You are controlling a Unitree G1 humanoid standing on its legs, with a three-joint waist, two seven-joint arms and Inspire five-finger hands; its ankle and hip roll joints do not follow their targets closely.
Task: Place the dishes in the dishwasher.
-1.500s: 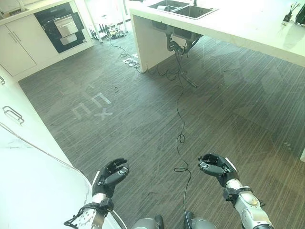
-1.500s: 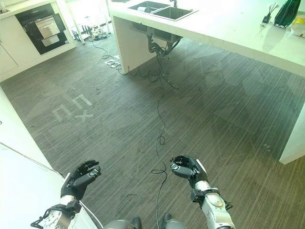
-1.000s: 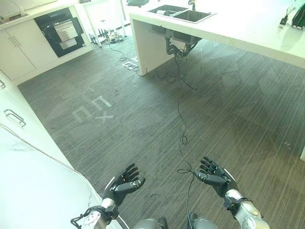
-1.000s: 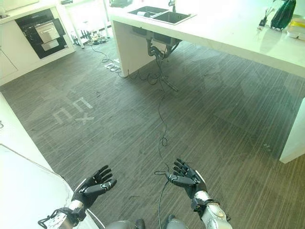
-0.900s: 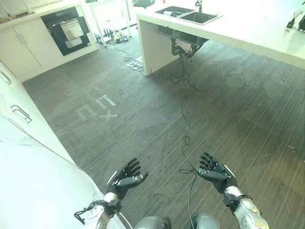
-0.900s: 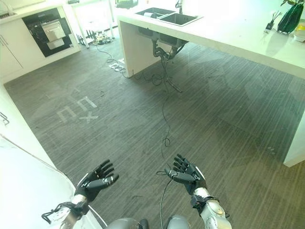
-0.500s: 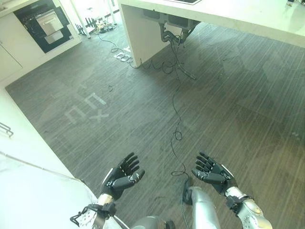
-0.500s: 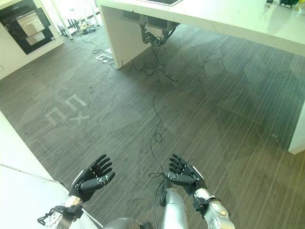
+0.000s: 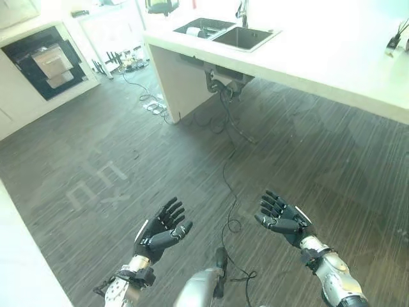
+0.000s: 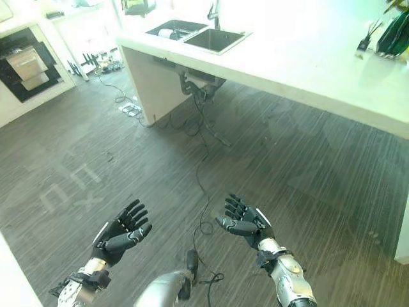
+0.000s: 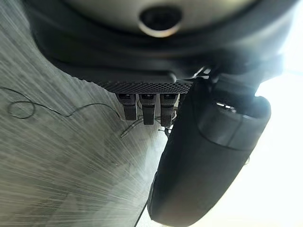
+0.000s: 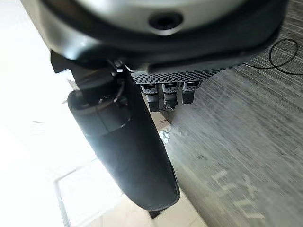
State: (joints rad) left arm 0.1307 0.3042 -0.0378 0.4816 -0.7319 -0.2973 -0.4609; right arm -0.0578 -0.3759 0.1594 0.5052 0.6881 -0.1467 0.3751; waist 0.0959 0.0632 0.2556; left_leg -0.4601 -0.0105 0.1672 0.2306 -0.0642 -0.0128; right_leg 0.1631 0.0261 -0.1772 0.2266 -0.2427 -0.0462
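Two hands: both raised over the floor (image 9: 332,166), palms facing each other, holding nothing.
Left hand (image 9: 161,231): fingers straight and spread; nothing in it. Its wrist view shows fingers extended past the dark bulk, with bare floor beyond.
Right hand (image 9: 280,219): fingers relaxed and slightly fanned; likewise unladen.
Dishes: none in either hand. One pale object lies in the sink (image 9: 227,33), too small to identify; the dishes may be there, which is a judgement only.
Sink: twin basins set near the far corner of the island (image 9: 332,57), well apart from both hands.
Dishwasher (image 9: 48,61): dark-fronted appliance in the white cabinet run at the far left edge of the floor, taken to be the dishwasher; whether its door is shut cannot be told.
Cord (image 9: 227,192): thin black line running from under the sink across the floor toward the robot's standing place.
Tape marks (image 9: 96,188): pale shapes on the floor between robot and dishwasher.
Step in hand: approach; no dish is picked up yet, so the task appears barely begun.
Risk 1: the cord lies across the walking path; a foot could snag it.
Risk 2: the island edge is close on the right; a swung arm could strike it while turning.
Risk 3: wet, smooth dishes may slip from a loose grasp on the long carry to the dishwasher.
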